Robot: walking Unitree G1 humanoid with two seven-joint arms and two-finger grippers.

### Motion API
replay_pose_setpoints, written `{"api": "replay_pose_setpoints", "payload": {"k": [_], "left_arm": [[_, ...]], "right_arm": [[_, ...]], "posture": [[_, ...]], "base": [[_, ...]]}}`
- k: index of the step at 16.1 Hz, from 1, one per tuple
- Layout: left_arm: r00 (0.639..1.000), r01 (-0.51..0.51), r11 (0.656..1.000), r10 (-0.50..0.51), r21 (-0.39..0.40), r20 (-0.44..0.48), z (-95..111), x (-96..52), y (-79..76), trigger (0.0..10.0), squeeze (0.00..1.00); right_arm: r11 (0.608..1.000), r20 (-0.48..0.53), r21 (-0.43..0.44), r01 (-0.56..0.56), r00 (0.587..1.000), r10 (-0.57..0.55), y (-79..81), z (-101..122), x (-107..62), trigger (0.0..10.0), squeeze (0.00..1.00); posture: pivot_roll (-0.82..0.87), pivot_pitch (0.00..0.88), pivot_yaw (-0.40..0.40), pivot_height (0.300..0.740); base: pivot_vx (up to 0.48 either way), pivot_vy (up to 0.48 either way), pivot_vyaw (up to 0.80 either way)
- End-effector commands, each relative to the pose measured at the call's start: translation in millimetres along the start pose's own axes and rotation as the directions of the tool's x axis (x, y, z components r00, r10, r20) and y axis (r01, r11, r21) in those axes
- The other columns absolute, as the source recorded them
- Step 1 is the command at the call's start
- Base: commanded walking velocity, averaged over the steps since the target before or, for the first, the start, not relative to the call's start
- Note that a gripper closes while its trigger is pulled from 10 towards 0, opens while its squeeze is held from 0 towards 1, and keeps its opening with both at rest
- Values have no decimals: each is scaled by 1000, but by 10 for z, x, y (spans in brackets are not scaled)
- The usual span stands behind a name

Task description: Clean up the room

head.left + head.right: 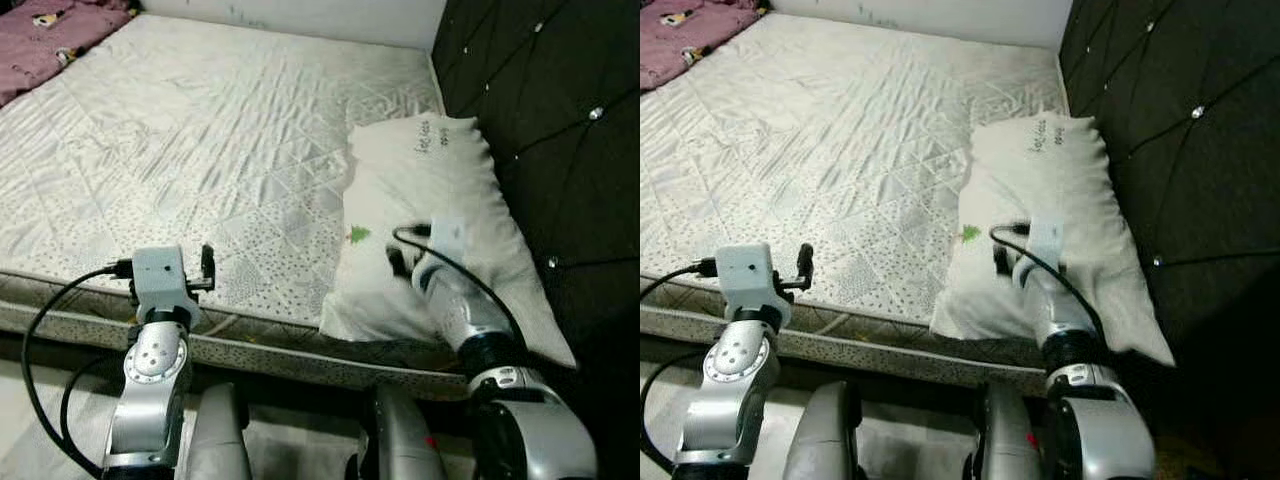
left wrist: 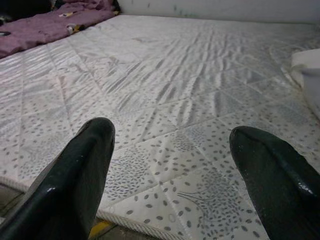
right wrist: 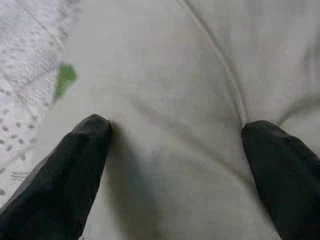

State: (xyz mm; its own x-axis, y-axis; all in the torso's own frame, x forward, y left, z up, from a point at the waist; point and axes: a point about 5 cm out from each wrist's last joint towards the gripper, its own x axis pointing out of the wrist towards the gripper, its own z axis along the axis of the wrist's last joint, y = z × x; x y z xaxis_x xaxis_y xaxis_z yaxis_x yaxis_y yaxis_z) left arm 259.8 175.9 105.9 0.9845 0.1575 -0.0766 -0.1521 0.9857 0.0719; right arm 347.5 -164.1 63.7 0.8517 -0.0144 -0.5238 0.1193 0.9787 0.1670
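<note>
We find the white pillow (image 1: 430, 220) at the bed's headboard-side edge, near the front corner, its long axis running along the black tufted headboard (image 1: 560, 130) and its near end overhanging the mattress (image 1: 200, 150) front edge. The right claw (image 3: 175, 145) rests on it with fingers spread wide, gripping nothing (we judge a grasp is being set up). The left claw (image 2: 172, 170), likewise open and empty, hovers over the front edge. A purple blanket (image 1: 50, 40) lies at the far corner.
</note>
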Motion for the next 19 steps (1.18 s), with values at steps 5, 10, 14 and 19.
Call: {"api": "replay_pose_setpoints", "payload": {"k": [5,10,14,19], "left_arm": [[1000,-4,1000,4,10,4,38,65,1,10000,0],[998,14,1000,-15,6,53,144,217,-62,10000,0],[987,0,1000,0,2,159,340,355,-52,10000,0],[972,-28,999,36,-35,233,429,437,2,10000,0]], "right_arm": [[982,-103,72,176,980,-168,-593,-261,-50,10000,1000],[993,368,56,-108,926,81,-191,503,-134,10000,1000],[965,528,-123,-232,808,262,328,779,-303,10000,0],[959,617,-128,-252,737,276,470,738,-466,10000,0]], "posture": [[143,0,-63,582],[110,0,-37,582],[102,0,-39,582],[83,0,-29,612]], "base": [[0,0,0],[0,0,0],[0,0,0],[0,0,0]]}}
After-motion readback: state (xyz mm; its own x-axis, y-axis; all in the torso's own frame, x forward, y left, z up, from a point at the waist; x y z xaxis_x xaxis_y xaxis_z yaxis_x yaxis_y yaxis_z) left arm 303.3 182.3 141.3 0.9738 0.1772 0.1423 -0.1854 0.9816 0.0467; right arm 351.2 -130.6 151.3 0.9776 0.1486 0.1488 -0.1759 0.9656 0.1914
